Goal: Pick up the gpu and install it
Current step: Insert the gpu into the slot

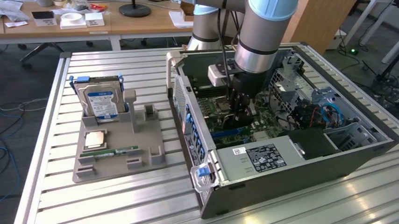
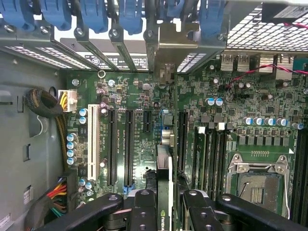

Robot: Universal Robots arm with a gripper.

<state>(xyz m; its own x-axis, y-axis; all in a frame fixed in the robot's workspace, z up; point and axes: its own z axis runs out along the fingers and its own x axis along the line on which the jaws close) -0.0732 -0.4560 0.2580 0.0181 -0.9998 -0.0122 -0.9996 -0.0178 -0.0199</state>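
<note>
Gripper (image 2: 168, 211): mine; lowered into the open computer case (image 1: 281, 177); fingers (image 2: 144, 214) closed from both sides on the gpu (image 2: 164, 168)
Gpu, place: pinched between my fingers, directly under my wrist, over the motherboard (image 2: 144, 144)
Gpu, attitude: standing on edge, thin side up toward me
Gpu, long axis: runs straight out from my grip, level with the board; far end points at the case wall carrying the blue clips (image 2: 96, 14)
Gpu, alignment: parallel to the long black slots (image 2: 129, 144) on either side; whether it touches the board I cannot tell
Processor socket (image 2: 257, 185): off to one side of my fingers
Hard drive (image 1: 103, 102): upright on the grey tray (image 1: 118, 154), outside the case, well apart from me
</note>
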